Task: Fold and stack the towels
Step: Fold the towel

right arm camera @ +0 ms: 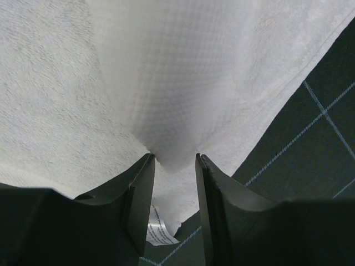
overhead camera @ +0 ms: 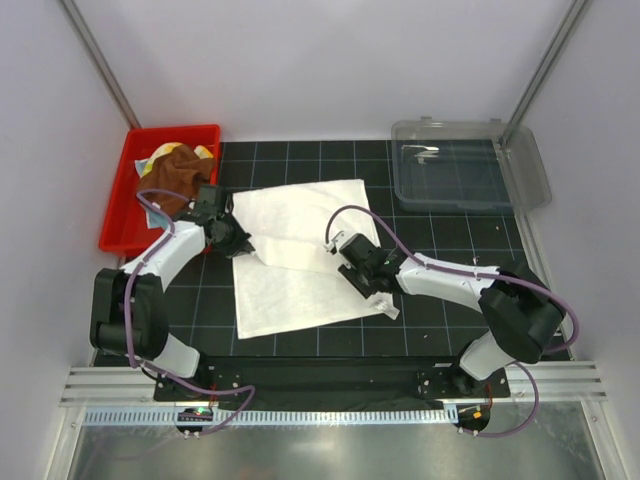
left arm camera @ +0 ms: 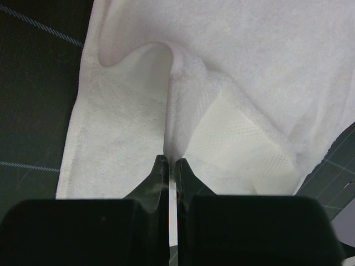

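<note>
The large white towel (overhead camera: 300, 262) lies spread on the black grid mat, with its far half partly folded over. My left gripper (overhead camera: 243, 245) (left arm camera: 170, 160) is shut on a raised fold of the white towel (left arm camera: 249, 66) at its left edge. My right gripper (overhead camera: 368, 283) (right arm camera: 173, 158) is at the towel's near right corner. Its jaws stand apart, and a lifted bunch of the white towel (right arm camera: 166, 66) fills the gap at their tips. The towel's tag (right arm camera: 158, 231) hangs below. A rust-brown towel (overhead camera: 175, 176) and a bit of yellow towel (overhead camera: 205, 152) lie in the red bin.
The red bin (overhead camera: 118, 215) stands at the back left, close to my left arm. A clear plastic container (overhead camera: 465, 195) with an open top is at the back right. Black mat (overhead camera: 470, 235) shows around the white towel.
</note>
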You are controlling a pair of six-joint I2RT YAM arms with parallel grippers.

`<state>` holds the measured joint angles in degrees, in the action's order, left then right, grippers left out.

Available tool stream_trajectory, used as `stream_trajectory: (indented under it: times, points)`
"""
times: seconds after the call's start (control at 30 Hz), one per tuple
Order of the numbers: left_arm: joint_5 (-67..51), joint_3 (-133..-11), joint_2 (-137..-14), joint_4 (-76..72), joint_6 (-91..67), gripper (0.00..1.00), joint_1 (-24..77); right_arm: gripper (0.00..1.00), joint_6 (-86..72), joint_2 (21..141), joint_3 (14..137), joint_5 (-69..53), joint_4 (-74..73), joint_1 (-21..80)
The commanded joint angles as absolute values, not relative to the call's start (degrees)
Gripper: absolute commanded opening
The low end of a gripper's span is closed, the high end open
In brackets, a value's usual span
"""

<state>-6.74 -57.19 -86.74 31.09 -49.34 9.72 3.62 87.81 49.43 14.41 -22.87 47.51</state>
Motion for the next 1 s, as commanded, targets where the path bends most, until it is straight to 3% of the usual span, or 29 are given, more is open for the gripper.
stream_trajectory:
  times: [0.0, 0.43, 0.63, 0.77, 0.97]
  points:
    - [-7.7, -59.2, -87.5, 29.5, -49.9, 0.00, 9.3, 0.43, 5.2, 88.5, 49.1, 15.1, -20.0, 48.0]
    - [-7.7, -60.6, -89.6, 29.4, -49.2, 0.00, 8.7, 0.42, 5.6, 88.2, 47.9, 18.2, -17.7, 48.5]
    - [-7.7, -60.3, -89.5, 29.7, -49.0, 0.00, 8.7, 0.28, 5.1, 88.3, 48.3, 21.2, -17.8, 48.6]
    - [-7.5, -60.2, -88.2, 30.8, -49.0, 0.00, 8.7, 0.01, 4.3, 86.8, 49.0, 24.0, -19.5, 48.6]
    - [-6.1, -63.4, -83.9, 36.3, -50.5, 0.00, 8.7, 0.01, 4.7, 83.9, 57.6, 30.8, -30.8, 48.6]
